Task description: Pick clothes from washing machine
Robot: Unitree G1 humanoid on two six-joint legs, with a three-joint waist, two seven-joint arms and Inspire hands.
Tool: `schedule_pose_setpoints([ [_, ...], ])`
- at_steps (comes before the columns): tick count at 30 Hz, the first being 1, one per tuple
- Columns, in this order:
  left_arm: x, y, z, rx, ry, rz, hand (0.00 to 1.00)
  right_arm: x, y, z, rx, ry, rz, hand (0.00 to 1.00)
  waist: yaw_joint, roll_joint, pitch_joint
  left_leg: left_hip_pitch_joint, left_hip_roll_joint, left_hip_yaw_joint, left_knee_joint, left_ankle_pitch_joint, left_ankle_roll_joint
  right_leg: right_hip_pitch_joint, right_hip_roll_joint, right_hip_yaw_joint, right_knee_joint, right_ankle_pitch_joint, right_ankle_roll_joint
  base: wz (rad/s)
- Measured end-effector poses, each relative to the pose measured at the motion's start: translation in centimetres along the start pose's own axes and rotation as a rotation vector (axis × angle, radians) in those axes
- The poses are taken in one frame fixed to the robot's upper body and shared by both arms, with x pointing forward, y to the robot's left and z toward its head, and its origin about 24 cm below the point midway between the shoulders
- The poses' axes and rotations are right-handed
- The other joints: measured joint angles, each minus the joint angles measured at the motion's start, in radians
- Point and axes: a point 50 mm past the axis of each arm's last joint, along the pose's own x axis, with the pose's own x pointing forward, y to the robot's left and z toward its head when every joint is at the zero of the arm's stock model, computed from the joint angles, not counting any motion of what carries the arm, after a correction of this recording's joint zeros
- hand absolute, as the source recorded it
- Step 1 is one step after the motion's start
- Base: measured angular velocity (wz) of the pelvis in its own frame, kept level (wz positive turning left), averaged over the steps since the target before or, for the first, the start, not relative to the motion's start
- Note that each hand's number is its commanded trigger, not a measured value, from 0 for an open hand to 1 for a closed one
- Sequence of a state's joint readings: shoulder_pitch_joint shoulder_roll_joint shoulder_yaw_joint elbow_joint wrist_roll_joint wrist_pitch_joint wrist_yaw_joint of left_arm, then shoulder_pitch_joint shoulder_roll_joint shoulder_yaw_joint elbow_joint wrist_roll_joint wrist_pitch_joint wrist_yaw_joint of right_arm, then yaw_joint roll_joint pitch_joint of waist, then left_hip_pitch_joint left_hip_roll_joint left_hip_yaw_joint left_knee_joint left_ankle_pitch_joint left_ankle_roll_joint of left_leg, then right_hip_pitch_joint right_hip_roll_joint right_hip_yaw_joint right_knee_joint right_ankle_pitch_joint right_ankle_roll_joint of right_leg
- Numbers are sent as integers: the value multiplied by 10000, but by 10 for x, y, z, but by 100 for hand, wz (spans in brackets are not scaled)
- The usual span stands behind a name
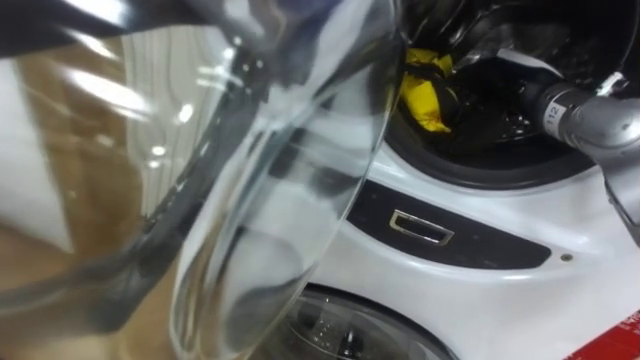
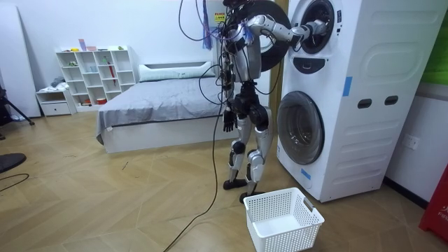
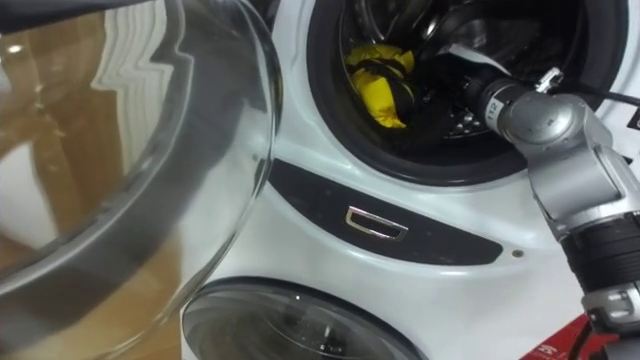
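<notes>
1. The white, box-shaped stacked washing machine [image 2: 350, 105] has smooth glossy panels and two round openings, one above the other. The robot stands at its front, facing the upper opening.
2. The round, clear glass door [image 1: 250, 180] of the upper drum hangs open. It is bowl-shaped and throws bright reflections.
3. A crumpled yellow cloth [image 3: 378, 85] lies inside the dark upper drum, towards its left side.
4. The right hand [image 3: 438, 95] is reached into that drum, just beside the yellow cloth. It is dark against the dark interior, and it is partly open and closing; whether it touches the cloth cannot be determined.
5. The left hand [image 2: 228, 124] hangs at the robot's side. It is open.
6. Below the drum runs a dark curved trim panel [image 3: 440, 240] bearing a metal-rimmed rectangular recess [image 3: 376, 222].
7. A small blue label [image 2: 346, 85] sits on the machine's side; its print is illegible.
8. A white plastic lattice basket [image 2: 294, 234] stands on the wood-patterned floor [image 2: 105, 203] near the robot's feet.
</notes>
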State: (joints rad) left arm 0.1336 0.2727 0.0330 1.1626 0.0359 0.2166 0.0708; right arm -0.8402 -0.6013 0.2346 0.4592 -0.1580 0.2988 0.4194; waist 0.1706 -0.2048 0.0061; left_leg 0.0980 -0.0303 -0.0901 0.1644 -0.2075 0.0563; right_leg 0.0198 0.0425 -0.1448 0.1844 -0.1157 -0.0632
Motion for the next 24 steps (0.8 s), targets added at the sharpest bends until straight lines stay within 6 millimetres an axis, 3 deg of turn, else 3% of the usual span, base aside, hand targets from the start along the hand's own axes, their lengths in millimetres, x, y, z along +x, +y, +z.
schedule_pose_setpoints([
  [8, 0, 0, 2, -30, -197, 14, 0, -1, -1, 0, 280, -126, 29, 100, -14, 26, 13, -19, 9, 37, 3, -9, 1, -27, 2, 15, -3, 5, -8, 0],
  [12, -1, 0, 0, -66, -259, 11, 0, -3, -3, 9, 526, -608, -64, 100, -194, 194, 21, -46, 18, 63, 19, -40, 3, -52, 16, 38, -5, 6, -10, -1],
  [17, -1, 1, 2, -76, -361, 68, 0, -11, 0, 29, 128, -1580, -385, 100, -440, 380, -75, -158, 19, 292, 42, -39, 1, -236, 56, 125, 3, 12, -19, -7],
  [20, -1, 0, 0, -135, -496, 78, 0, -31, 6, 43, -2, -2791, -881, 100, -476, 516, -108, -124, 47, 344, 17, -37, -1, -277, 34, 273, 3, 12, -18, -10],
  [24, -1, -5, -9, -207, -291, 45, 0, -61, 25, 69, 225, -4837, -848, 100, -593, 721, -55, 169, 166, 513, -14, -38, -8, -9, 82, 401, 1, 9, -14, -10],
])
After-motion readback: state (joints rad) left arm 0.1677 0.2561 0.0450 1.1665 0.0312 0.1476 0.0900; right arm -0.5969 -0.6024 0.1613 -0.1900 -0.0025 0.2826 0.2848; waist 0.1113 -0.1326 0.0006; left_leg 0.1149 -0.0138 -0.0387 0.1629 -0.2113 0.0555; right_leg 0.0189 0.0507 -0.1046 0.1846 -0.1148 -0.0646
